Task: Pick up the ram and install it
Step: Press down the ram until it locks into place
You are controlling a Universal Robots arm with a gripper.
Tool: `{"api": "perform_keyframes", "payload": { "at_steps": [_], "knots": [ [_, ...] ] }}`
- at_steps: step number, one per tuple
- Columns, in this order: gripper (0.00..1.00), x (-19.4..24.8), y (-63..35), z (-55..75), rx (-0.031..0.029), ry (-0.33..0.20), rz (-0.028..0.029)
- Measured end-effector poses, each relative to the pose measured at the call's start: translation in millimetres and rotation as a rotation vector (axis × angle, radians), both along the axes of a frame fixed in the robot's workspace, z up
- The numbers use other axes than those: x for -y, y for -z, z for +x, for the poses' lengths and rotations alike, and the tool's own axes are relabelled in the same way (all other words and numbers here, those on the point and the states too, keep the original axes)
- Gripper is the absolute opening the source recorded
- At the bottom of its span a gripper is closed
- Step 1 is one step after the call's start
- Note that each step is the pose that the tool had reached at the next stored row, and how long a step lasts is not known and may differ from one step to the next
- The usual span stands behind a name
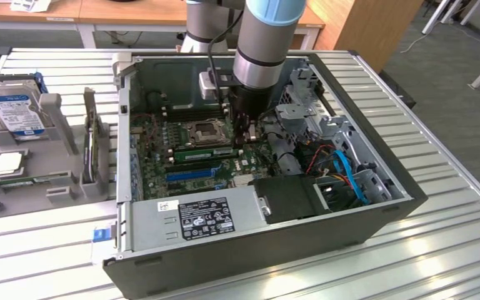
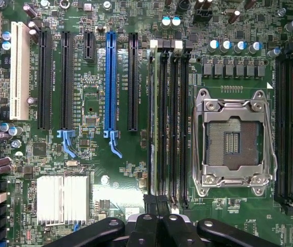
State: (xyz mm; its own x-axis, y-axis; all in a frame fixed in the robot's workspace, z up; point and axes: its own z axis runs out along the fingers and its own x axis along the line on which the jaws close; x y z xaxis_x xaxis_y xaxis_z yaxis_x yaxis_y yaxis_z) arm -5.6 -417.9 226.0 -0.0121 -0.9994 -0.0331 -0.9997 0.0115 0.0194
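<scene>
The fingers (image 2: pixel 157 203) are pressed together just above the memory slots (image 2: pixel 169 123). The ram (image 1: pixel 207 152), a green stick, sits in a slot at the CPU socket's (image 1: pixel 203 132) six o'clock, inside the computer case (image 1: pixel 223 250) on the counter (image 1: pixel 440 250).

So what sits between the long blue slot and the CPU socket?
In the wrist view, one black expansion slot and then a bank of black memory slots lie between the blue slot and the CPU socket.

Fingers (image 2: pixel 156 206) shut over the black memory slots (image 2: pixel 169 123), beside the empty processor socket (image 2: pixel 234 141); blue slot (image 2: pixel 110 82), silver heatsink (image 2: pixel 63 199) on motherboard (image 2: pixel 131 170).
</scene>
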Motion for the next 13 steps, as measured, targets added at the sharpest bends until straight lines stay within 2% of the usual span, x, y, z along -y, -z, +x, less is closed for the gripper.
{"api": "perform_keyframes", "payload": {
  "at_steps": [13],
  "knots": [
    [0.1,0.0,1.2,0.0,0.0,0.0,0.0]
  ]
}}
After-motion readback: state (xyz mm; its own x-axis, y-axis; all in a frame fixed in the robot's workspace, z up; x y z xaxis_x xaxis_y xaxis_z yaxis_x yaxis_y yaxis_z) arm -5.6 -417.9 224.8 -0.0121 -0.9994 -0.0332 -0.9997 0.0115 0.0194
